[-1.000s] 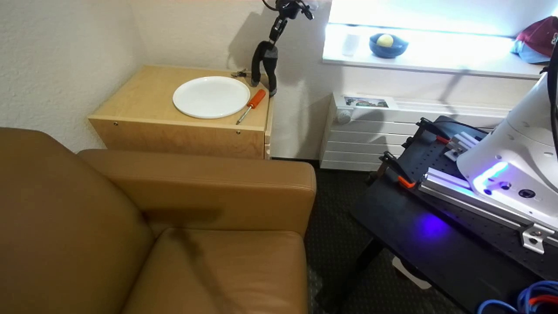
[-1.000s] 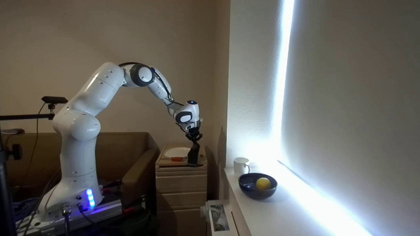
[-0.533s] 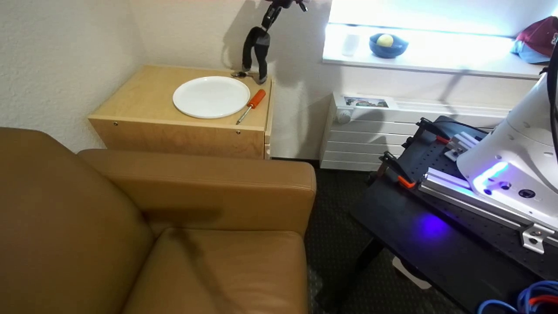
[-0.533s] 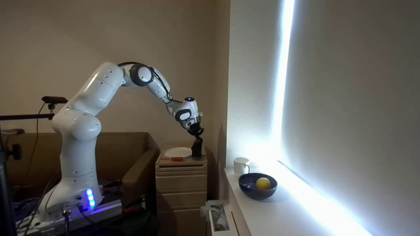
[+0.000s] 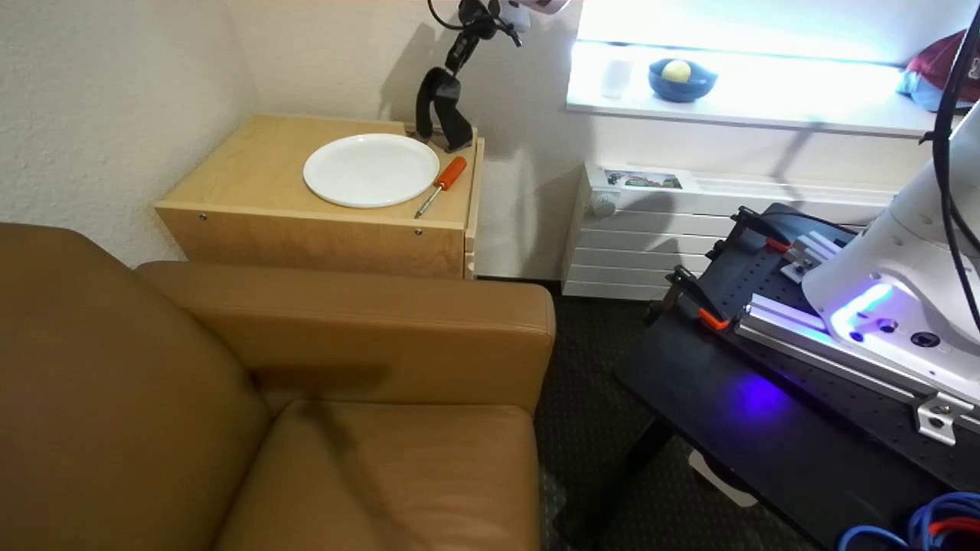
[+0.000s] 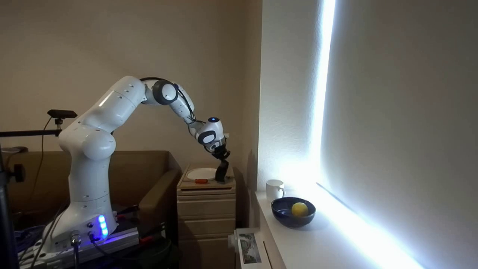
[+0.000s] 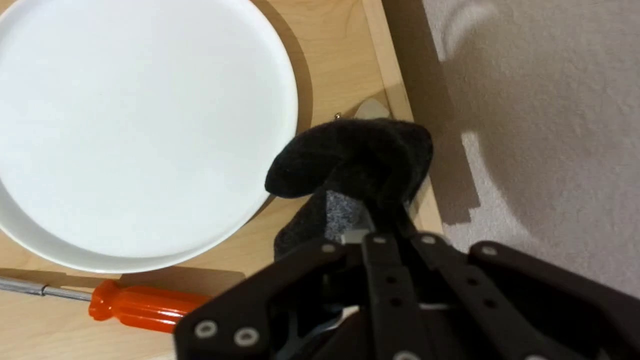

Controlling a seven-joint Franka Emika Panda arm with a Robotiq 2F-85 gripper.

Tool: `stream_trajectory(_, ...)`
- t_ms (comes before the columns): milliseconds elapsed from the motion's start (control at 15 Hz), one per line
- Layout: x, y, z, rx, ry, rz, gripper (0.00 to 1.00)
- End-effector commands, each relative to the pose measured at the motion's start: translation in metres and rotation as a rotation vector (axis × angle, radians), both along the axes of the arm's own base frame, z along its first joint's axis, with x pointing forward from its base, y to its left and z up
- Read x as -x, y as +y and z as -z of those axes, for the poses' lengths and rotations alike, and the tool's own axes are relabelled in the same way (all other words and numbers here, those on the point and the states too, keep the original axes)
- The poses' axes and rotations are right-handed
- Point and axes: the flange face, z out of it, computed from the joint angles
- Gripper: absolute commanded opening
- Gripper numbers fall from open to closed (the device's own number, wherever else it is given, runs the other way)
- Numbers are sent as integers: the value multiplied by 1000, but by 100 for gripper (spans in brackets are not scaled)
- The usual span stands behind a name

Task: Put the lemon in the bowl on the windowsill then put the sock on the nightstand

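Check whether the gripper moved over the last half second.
Yes: in an exterior view the gripper, holding the sock, has moved down and leftward in the picture, nearer there to the white plate, which hasn't budged.

Black is worn by the sock (image 7: pixel 360 160), broken by a flecked grey patch, and black is matched on the gripper (image 7: pixel 385 225)! White is beamed from the plate (image 7: pixel 150 125), orange-red from the screwdriver handle (image 7: pixel 150 306), pale wood grain from the nightstand (image 5: pixel 260 164). Yellow is shown on the lemon (image 6: pixel 300 209), dark blue on the bowl (image 5: pixel 677 90). Black and orange-red are paired on clamps (image 5: pixel 713 319) along the edge of the black desk (image 5: pixel 704 413).
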Motion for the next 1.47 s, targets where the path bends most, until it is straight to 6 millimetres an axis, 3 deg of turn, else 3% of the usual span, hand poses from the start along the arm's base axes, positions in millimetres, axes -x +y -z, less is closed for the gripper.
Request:
stream_trajectory(0, -8, 4, 34, -16, -16, 41, 1)
stream_trajectory(400, -5, -5, 71, -11, 48, 72, 1)
stream_trajectory(667, 0, -5, 71, -10, 113, 41, 1)
stream_trajectory(733, 1, -4, 70, -9, 136, 32, 29)
stream_trajectory(800, 2, -4, 68, -8, 154, 28, 30)
stream_trajectory(1067, 5, -8, 41, 23, 191, 17, 57)
stream_trajectory(1267, 12, -13, 0, 54, 195, 18, 79)
stream_trajectory(1400, 24, -5, -35, 33, 208, -56, 92)
